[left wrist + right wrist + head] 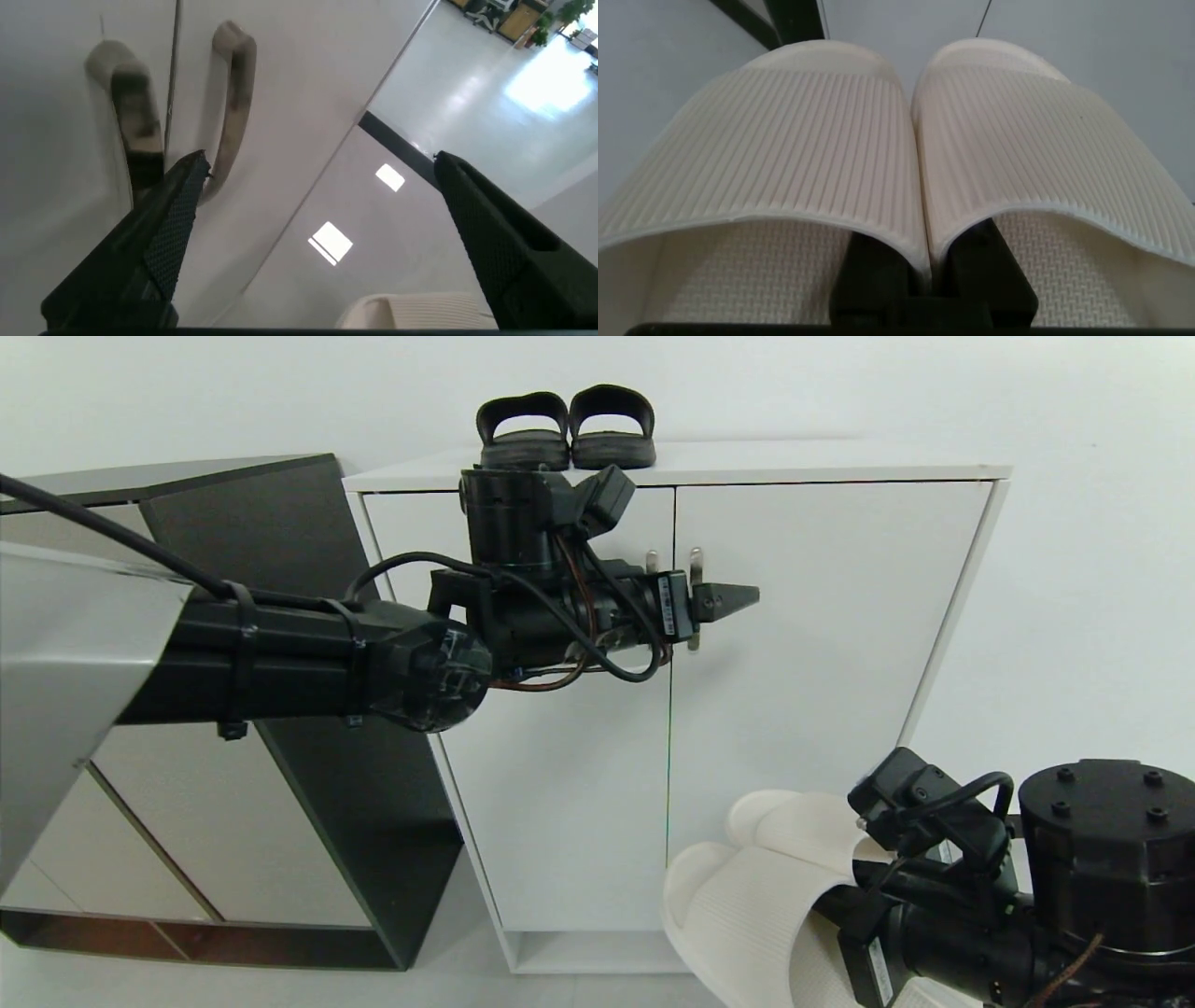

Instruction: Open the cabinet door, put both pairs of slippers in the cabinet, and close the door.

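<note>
**Step in hand: opening the cabinet door. Both doors are shut and no slippers are stowed.**
My left gripper (736, 601) is at the front of the white cabinet (822, 644), level with the right door handle (234, 103). Its jaws are spread wide and hold nothing. One finger (173, 219) sits just beside the handle's lower end; I cannot tell whether it touches. As I judge it, the next move is to bracket that handle, clamp it, and pull outward. My right gripper (926, 266) is clamped on the white slippers (766, 896), low before the cabinet's right door. The black slippers (565, 429) stand on the cabinet top, above the left door.
</note>
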